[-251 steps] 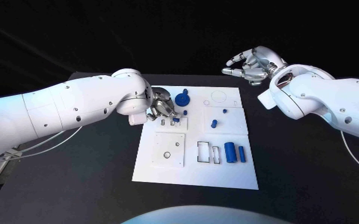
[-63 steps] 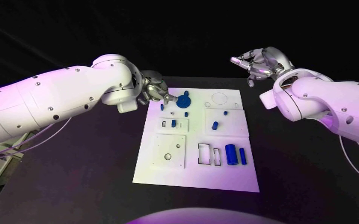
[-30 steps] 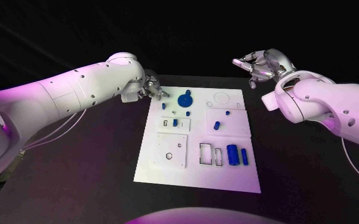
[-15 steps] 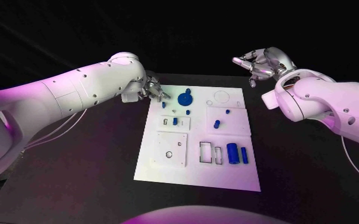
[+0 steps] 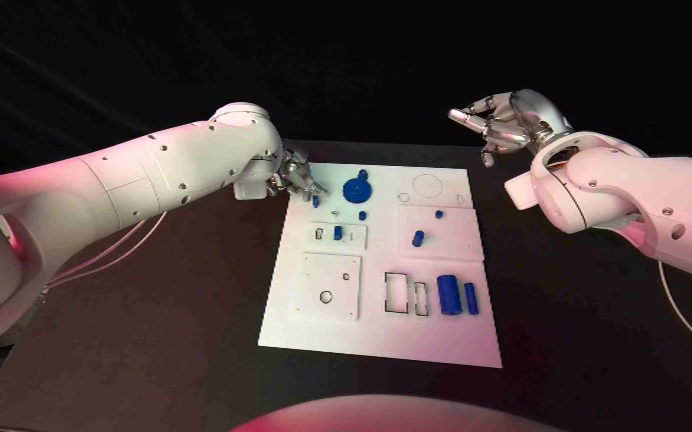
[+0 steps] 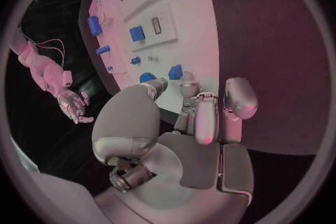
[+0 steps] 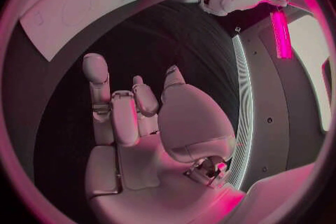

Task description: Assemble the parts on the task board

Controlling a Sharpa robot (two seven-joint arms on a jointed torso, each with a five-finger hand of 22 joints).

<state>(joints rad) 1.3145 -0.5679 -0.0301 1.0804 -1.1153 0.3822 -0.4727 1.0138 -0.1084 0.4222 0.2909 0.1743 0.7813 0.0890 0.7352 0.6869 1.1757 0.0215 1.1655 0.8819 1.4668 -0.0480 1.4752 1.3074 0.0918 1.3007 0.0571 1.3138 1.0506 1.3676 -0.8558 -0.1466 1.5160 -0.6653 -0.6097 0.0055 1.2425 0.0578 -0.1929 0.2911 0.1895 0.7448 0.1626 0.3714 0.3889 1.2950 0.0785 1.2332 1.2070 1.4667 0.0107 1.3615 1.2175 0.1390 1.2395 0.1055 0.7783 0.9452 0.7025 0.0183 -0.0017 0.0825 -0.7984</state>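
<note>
**Left hand at the board's far left corner, reaching for a small part**

Head view: the left hand (image 5: 296, 177) hovers at the far left corner of the task board (image 5: 335, 327), fingertips just beside a small blue peg (image 5: 316, 202) and near the blue disc (image 5: 356, 189). The right hand (image 5: 500, 127) hangs beyond the far right corner, fingers loosely curled, holding nothing.

Left wrist view: the fingers (image 6: 210, 117) stand apart, nothing between them. I'd lower straight over the peg before closing.

Right wrist view: the right hand is empty.
</note>
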